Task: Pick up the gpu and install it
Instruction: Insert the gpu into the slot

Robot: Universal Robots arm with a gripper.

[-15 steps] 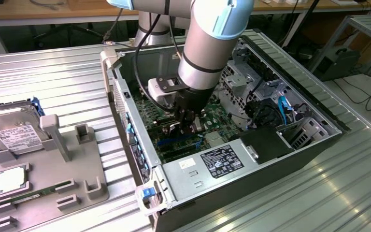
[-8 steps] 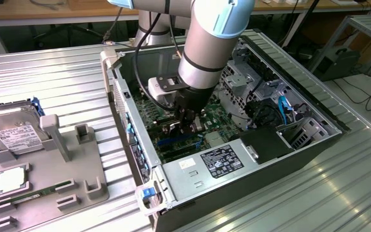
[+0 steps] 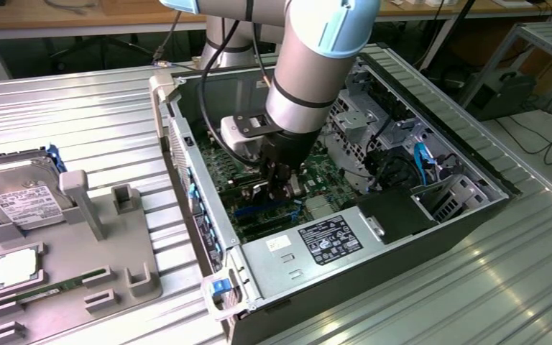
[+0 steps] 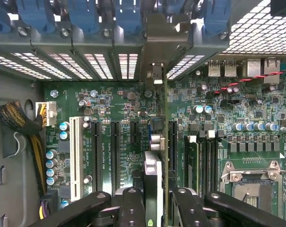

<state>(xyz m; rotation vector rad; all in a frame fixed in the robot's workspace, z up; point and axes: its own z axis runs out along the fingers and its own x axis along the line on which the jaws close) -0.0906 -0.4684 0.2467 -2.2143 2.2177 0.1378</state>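
Fingers [image 4: 132,209] grip the gpu [image 4: 151,182] upright inside the open computer case [image 3: 420,248].

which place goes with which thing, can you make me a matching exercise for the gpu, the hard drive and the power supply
Things:
1 gpu
2 hard drive
3 power supply

Places:
a on the grey holder outside the case
b in the case's corner, label up
c clamped in the gripper, over the motherboard

Pairs: 1-c, 2-a, 3-b
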